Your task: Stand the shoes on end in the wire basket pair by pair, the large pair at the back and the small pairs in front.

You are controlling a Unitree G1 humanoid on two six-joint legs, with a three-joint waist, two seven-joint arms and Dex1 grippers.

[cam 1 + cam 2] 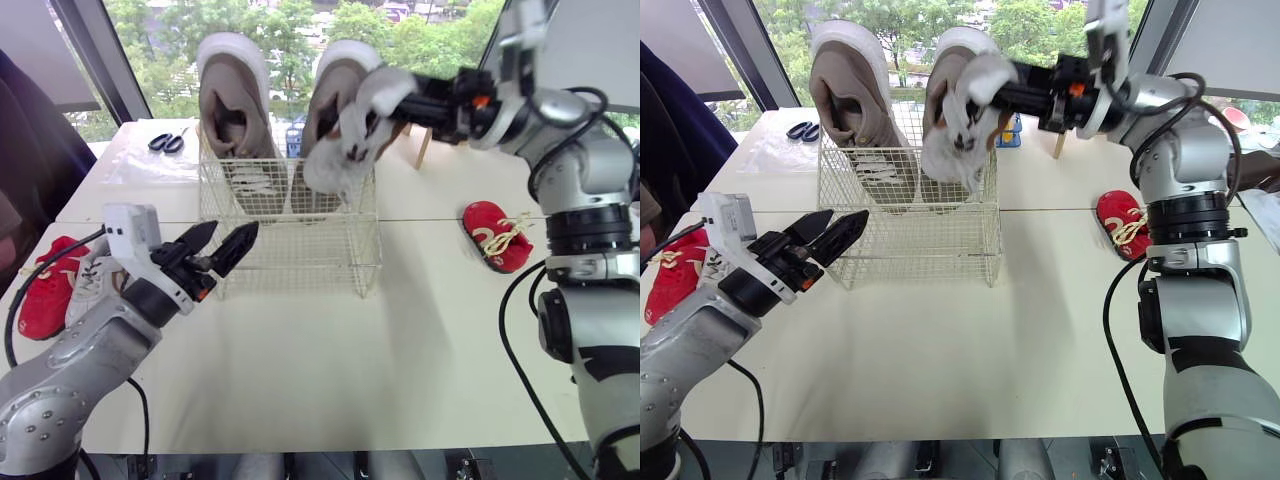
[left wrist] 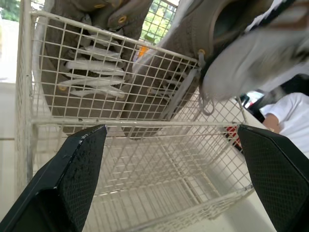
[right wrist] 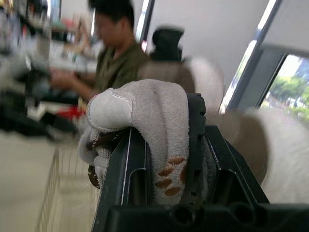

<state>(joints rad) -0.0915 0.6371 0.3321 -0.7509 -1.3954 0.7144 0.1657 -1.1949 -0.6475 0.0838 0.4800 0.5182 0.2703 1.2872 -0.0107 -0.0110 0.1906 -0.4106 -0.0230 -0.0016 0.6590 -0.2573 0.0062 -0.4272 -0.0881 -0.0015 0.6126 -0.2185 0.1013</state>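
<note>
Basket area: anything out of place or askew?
Nothing damaged. The red pair is split: one red shoe lies right of the basket, the other red shoe left beside a white shoe. The big shoes stand at the back; a grey shoe hangs tilted in the right jaws.

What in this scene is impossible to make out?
- Head views: right large shoe, front hidden by the small white shoe in the right gripper.
- Head views: white sneaker beside the left red shoe, mostly behind the left arm.
- Right wrist view: person in the background, blurred.
</note>
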